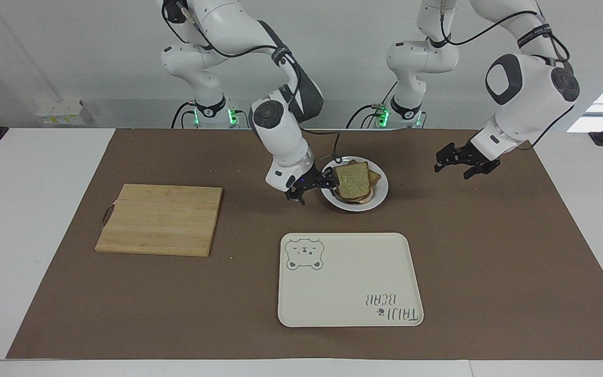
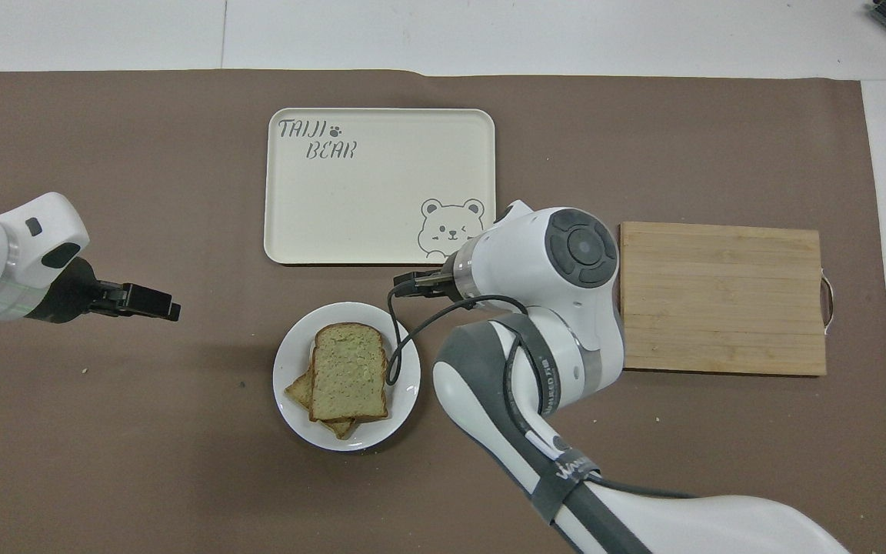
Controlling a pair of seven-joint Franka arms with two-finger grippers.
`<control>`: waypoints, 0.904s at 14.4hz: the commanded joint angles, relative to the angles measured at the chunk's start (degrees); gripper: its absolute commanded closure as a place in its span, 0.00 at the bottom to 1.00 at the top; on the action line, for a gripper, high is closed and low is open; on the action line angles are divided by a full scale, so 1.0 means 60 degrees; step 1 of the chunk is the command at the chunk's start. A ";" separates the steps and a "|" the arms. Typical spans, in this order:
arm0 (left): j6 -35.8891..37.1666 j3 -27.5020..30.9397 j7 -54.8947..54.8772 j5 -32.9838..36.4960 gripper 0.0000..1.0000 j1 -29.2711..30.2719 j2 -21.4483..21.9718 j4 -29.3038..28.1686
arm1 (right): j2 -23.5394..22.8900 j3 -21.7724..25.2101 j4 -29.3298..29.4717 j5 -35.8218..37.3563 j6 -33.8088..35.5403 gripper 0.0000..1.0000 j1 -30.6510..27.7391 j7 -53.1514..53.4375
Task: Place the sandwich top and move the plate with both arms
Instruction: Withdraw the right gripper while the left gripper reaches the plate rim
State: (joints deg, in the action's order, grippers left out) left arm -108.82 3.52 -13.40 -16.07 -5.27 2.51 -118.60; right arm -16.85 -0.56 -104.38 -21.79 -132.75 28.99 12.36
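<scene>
The sandwich top (image 1: 353, 179), a pale speckled bread slice with a dark crust, lies flat on the stacked sandwich on the small white plate (image 1: 380, 201). In the overhead view the sandwich top (image 2: 349, 372) covers most of the stack on the plate (image 2: 293, 342). My right gripper (image 1: 316, 189) is open and empty, raised beside the plate's rim toward the right arm's end; it also shows in the overhead view (image 2: 412, 283). My left gripper (image 1: 456, 166) is open and empty, over the brown mat toward the left arm's end (image 2: 143, 302), apart from the plate.
A cream tray with a bear drawing (image 1: 351, 280) lies farther from the robots than the plate (image 2: 379, 185). A wooden cutting board (image 1: 160, 219) lies toward the right arm's end (image 2: 722, 298). A brown mat (image 1: 490, 262) covers the table.
</scene>
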 commanded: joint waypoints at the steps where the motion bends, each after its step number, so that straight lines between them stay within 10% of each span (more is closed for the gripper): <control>1: -0.1094 0.0058 -0.0634 -0.0748 0.00 -0.0424 0.0343 -0.1338 | 0.0522 -0.0112 -0.0137 0.0307 0.0226 0.00 -0.0640 -0.0170; 7: -0.2777 0.0044 -0.2190 -0.2987 0.03 -0.0979 0.0023 -0.2863 | 0.1327 -0.0097 -0.0093 0.2118 0.1177 0.00 -0.1433 -0.0127; 10: -0.3790 0.0044 -0.2161 -0.3459 0.38 -0.1669 -0.0301 -0.3098 | 0.1504 -0.0068 0.0271 0.2665 0.2200 0.00 -0.1462 -0.0038; 13: -0.3996 0.0044 -0.2190 -0.3460 0.39 -0.1773 -0.0346 -0.3347 | 0.1767 0.0429 0.0682 0.2942 0.2963 0.00 -0.1491 -0.0140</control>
State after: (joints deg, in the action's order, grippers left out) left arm -130.57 2.92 -25.63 -35.71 -14.99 -0.10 -136.64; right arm -7.35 0.73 -102.01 -6.16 -118.03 20.76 11.91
